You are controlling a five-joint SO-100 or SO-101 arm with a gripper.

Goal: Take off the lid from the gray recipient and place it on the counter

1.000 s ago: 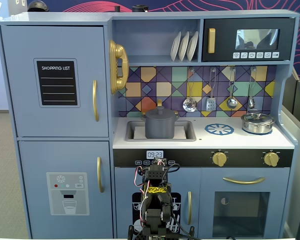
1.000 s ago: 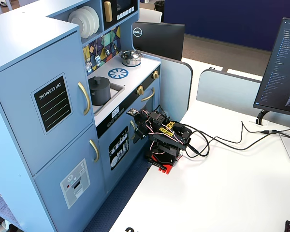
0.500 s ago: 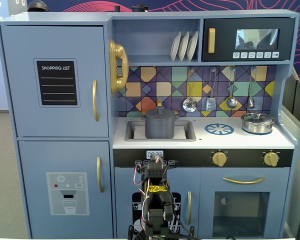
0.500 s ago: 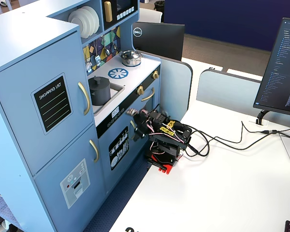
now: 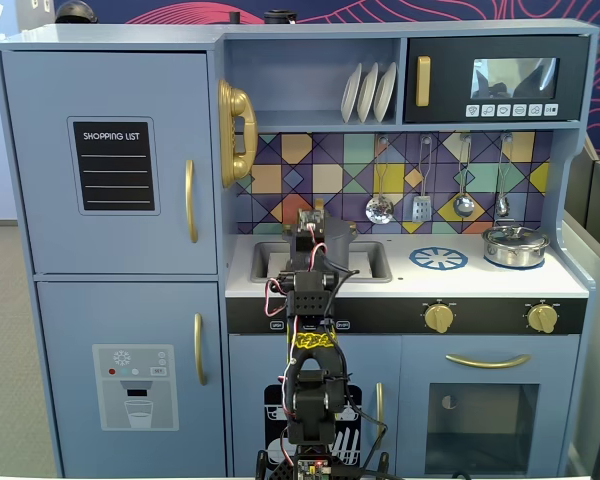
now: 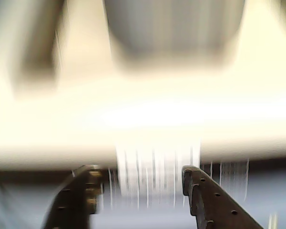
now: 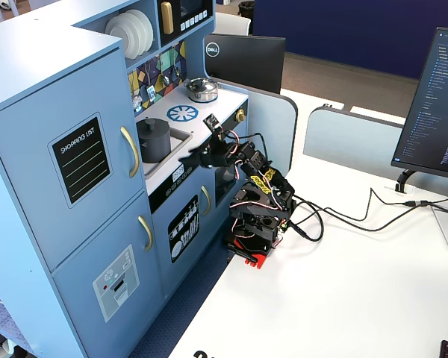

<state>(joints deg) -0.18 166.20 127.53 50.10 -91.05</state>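
The gray recipient stands in the recessed sink of the white counter. The dark gray lid lies on it, knob up. My gripper is open and empty, in the air just in front of the counter's front edge, short of the pot and apart from it. In the blurred wrist view the pot's gray wall fills the top, the counter lies across the middle and my two fingertips stand wide apart at the bottom. In the front fixed view my arm hides the pot.
A shiny silver pot with its own lid stands at the counter's right end. A blue printed burner circle lies between it and the sink. Utensils hang above. Cables trail over the white table.
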